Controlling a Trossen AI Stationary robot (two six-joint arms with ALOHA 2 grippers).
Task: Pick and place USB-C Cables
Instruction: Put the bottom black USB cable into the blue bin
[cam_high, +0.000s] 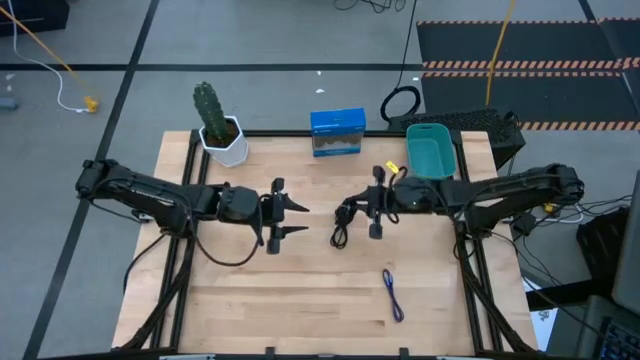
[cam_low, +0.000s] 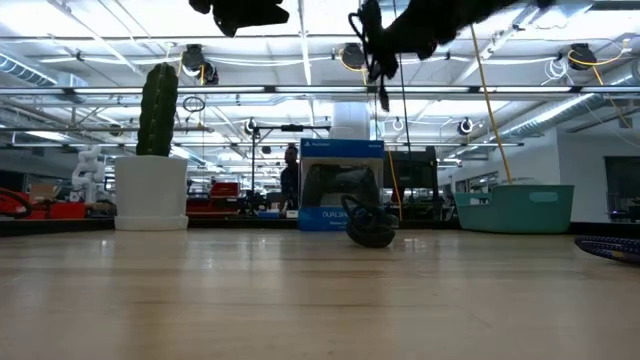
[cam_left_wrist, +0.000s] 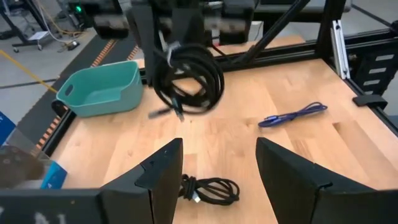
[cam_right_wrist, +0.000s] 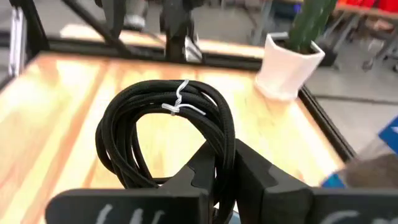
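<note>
Wooden table (cam_high: 300, 300) spans a workshop; right fingers (cam_right_wrist: 249, 171) grip black cable (cam_right_wrist: 165, 134), left fingers (cam_left_wrist: 286, 168) seemingly released.

You can't read the blue box (cam_low: 342, 186) print; a coiled cable (cam_low: 370, 228) covers its lower front. The purple cable (cam_low: 610, 246) is cut off at the low view's edge.

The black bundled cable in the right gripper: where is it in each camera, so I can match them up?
High view: the black bundled cable hangs at the right gripper, near table centre.
Low view: top centre, dangling above the table.
Left wrist view: upper centre, beside the teal plastic bin.
Right wrist view: fills the centre, clamped between the fingers.
Shared landmark: the green cactus in its white pot; not in the left wrist view.
</note>
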